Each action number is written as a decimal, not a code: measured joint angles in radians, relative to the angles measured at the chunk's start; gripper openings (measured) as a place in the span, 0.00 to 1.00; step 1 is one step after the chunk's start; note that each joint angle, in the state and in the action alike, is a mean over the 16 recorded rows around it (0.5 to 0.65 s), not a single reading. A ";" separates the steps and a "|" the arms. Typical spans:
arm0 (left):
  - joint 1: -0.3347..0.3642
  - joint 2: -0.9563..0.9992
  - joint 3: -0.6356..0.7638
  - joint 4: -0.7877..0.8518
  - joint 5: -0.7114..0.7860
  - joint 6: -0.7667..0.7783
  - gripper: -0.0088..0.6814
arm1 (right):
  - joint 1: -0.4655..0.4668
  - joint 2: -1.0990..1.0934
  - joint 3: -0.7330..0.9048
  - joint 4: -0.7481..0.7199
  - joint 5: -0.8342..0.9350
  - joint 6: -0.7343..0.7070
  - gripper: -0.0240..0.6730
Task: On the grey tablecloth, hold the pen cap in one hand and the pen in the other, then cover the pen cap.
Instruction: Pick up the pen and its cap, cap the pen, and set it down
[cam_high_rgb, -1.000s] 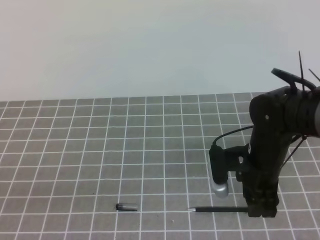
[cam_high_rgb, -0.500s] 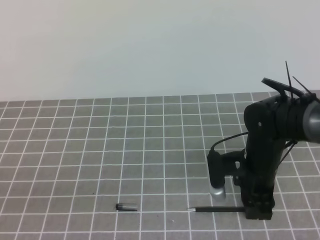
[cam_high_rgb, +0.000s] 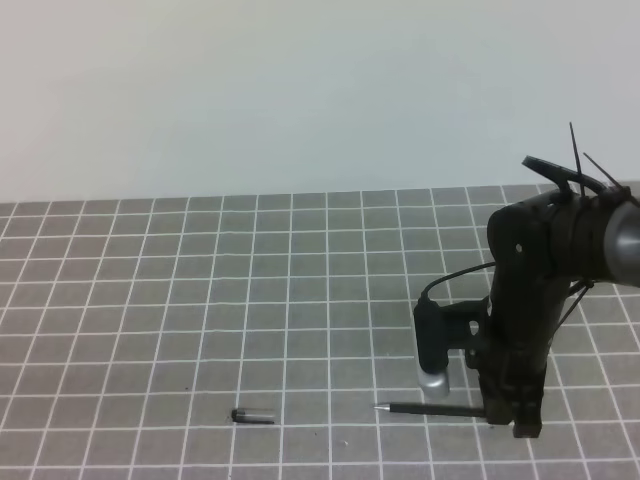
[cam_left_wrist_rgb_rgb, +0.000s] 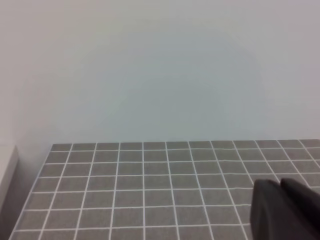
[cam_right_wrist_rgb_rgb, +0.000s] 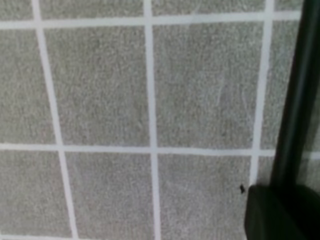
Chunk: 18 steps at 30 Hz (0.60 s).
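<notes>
The pen (cam_high_rgb: 425, 409), slim and black with a silvery tip pointing left, is low over the grey tablecloth (cam_high_rgb: 200, 300) near its front edge. My right gripper (cam_high_rgb: 512, 415) points straight down and is shut on the pen's rear end. In the right wrist view the pen (cam_right_wrist_rgb_rgb: 295, 100) runs as a dark bar along the right edge, above two dark fingers (cam_right_wrist_rgb_rgb: 280, 215). The pen cap (cam_high_rgb: 252, 415), a short dark tube, lies alone about three squares left of the pen tip. Over bare cloth, my left gripper (cam_left_wrist_rgb_rgb: 281, 186) shows with its fingers together and holds nothing.
A pale plain wall (cam_high_rgb: 320, 90) rises behind the cloth's far edge. The right arm's wrist camera (cam_high_rgb: 434, 345) hangs beside the gripper, just above the pen. The left arm does not show in the exterior high view.
The right gripper has closed in on the pen's rear end, and the pen has shifted slightly upward in the picture. The pen cap has not moved.
</notes>
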 joint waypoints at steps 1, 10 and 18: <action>0.000 0.000 0.000 0.002 0.000 0.000 0.01 | 0.000 0.000 0.000 0.000 0.001 0.001 0.22; 0.000 0.003 -0.002 0.026 0.015 0.000 0.01 | 0.000 0.001 -0.027 0.000 0.074 0.006 0.13; 0.000 0.070 -0.053 0.007 0.119 0.039 0.01 | 0.000 -0.009 -0.108 0.019 0.210 0.011 0.13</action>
